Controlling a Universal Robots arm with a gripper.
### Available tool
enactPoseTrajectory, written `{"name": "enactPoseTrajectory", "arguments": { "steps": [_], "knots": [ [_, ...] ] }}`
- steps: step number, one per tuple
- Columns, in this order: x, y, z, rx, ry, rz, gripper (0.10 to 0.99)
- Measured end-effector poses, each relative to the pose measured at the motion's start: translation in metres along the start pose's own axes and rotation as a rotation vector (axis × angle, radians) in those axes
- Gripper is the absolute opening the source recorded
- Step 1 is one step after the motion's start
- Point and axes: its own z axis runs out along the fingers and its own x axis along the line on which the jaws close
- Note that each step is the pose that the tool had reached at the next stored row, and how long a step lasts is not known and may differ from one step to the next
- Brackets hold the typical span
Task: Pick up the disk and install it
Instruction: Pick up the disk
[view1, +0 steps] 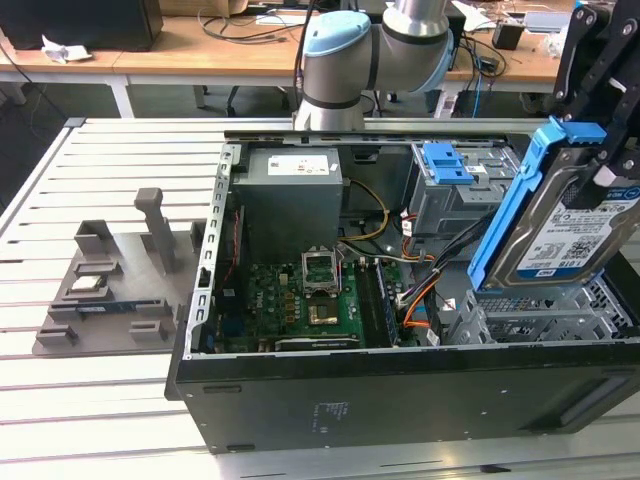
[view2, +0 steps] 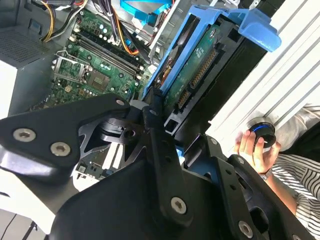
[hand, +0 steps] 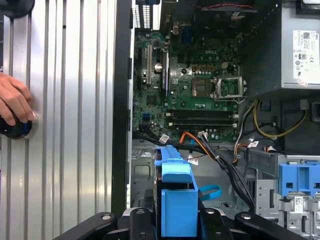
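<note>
The disk (view1: 572, 228), a silver-grey drive with a blue-and-white label in a blue plastic bracket (view1: 515, 205), hangs tilted on edge. It is at the exterior view's right, just above the open computer case's (view1: 400, 400) perforated metal drive bay (view1: 545, 318). My gripper (view1: 605, 165) comes down from above and is shut on the disk's upper end. In the second wrist view the black fingers (view2: 152, 125) clamp the disk (view2: 197, 62) from both sides. In the first wrist view the bracket's blue end (hand: 176, 200) sits between the finger bases, over the bay.
Inside the case are a green motherboard (view1: 310, 300), a grey power supply (view1: 290, 190), orange and black cables (view1: 420, 300) and a grey cage with a blue latch (view1: 448, 165). A grey fixture tray (view1: 110, 290) lies at the exterior view's left. A person's hand (view2: 252, 147) rests on a black button (view2: 263, 132) on the slatted table.
</note>
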Motion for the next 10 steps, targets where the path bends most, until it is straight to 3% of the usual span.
{"name": "enactPoseTrajectory", "arguments": {
  "steps": [10],
  "knots": [
    [0.0002,-0.0087,0.0086,0.000,0.0001,0.000,0.365]
  ]
}}
